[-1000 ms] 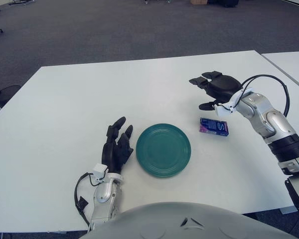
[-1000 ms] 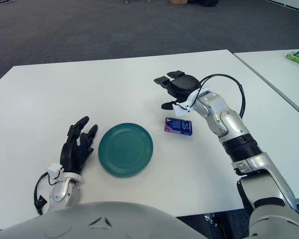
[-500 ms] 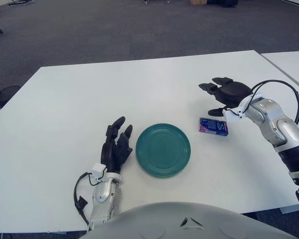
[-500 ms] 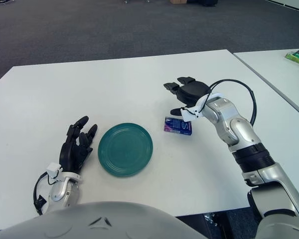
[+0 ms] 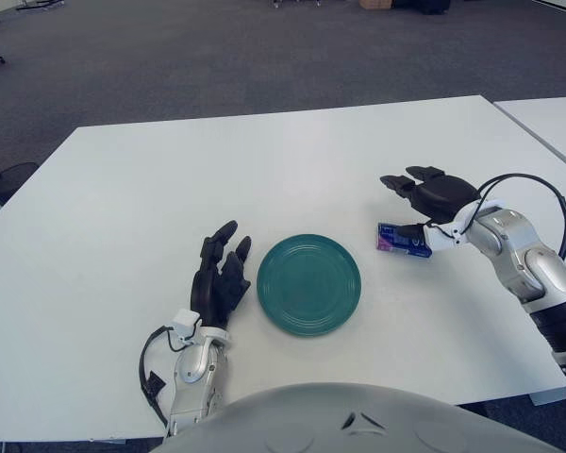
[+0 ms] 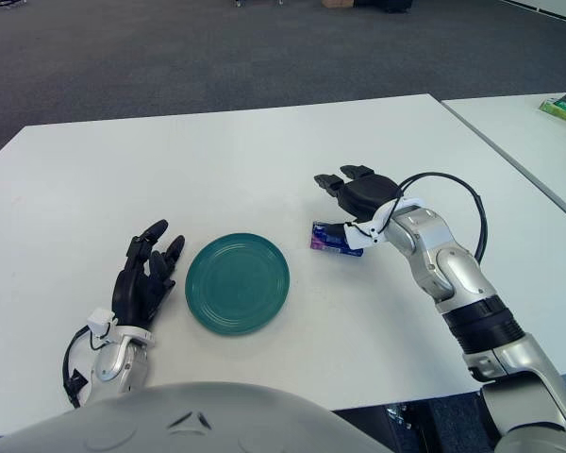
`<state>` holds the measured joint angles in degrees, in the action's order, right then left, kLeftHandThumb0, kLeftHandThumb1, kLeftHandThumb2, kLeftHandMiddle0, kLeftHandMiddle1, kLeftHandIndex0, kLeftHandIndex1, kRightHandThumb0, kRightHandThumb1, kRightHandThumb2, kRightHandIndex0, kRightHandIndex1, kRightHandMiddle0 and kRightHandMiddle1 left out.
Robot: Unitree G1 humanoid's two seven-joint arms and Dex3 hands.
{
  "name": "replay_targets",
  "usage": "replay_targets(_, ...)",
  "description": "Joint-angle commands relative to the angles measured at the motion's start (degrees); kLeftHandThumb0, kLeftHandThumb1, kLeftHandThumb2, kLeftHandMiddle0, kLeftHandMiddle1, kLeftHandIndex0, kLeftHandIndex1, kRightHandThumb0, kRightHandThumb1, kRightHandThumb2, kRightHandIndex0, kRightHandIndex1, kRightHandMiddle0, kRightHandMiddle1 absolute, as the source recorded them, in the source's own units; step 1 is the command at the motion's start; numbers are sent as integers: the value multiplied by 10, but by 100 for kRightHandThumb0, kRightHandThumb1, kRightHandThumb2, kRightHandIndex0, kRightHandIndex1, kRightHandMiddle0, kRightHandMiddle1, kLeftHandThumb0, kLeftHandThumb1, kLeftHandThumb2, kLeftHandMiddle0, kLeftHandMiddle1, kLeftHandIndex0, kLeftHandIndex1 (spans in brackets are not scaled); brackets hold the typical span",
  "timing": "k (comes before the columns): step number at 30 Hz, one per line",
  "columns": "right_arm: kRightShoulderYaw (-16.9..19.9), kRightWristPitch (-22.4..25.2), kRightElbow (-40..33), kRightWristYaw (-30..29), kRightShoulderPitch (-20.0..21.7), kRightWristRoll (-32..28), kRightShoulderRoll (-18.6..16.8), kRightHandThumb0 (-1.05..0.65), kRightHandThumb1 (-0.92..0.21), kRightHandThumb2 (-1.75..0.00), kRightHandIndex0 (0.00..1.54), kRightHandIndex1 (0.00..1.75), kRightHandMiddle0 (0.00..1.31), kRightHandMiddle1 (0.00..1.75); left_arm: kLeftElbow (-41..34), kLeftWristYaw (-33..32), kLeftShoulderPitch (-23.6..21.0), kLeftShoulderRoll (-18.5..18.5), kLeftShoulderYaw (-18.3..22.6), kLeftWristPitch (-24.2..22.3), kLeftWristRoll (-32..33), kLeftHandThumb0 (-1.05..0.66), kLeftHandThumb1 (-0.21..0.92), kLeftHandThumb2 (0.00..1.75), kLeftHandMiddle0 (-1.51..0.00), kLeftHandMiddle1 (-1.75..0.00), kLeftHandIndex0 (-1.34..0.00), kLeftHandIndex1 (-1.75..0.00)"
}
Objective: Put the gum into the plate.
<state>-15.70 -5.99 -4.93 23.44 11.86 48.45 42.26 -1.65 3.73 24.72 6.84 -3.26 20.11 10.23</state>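
The gum pack (image 5: 403, 240) lies just right of the green plate (image 5: 308, 284). The right hand (image 5: 432, 196) hovers over it, fingers spread; the left hand (image 5: 219, 274) shows left of the plate, fingers relaxed.

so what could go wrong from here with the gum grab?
1. The right hand is open over the gum pack, which lies flat on the table; closing fingers may slide it rather than grip it.
2. The plate sits close, so a pushed pack could nudge its rim.
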Motion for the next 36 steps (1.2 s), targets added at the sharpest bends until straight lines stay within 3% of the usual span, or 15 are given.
replay_targets(1,5,8,-17,-13,-15,8,-6,-105,-92,-89,9,1,0,6,13,3,4,-4,4,-13,-3,-77,92,83,-55,-4,-8,-85)
replay_targets(11,-4,25,-26,-47,-57,29,-27,-105,-92,-87,11,1,0,8,14,4,5,-4,3,-14,-1,-77,92,84,-55,-4,-8,-86)
replay_targets(20,-22,42,-8,-91,-68,66,-61,-105,-92,-87,10,0,0,9,15,7,5,-2,2,-14,1,-77,92,84,-56,-4,-8,-87)
replay_targets(25,-66,78,83,-145,-34,113,-120,-105,-92,-89,9,0,0,10,14,12,4,-2,2,-17,5,-77,92,83,-56,-4,-9,-87)
replay_targets(36,-85,103,201,-232,-28,102,-171,-105,-92,-88,8,0,1,13,11,12,-2,-3,5,-29,7,-77,92,82,-55,-4,-8,-87)
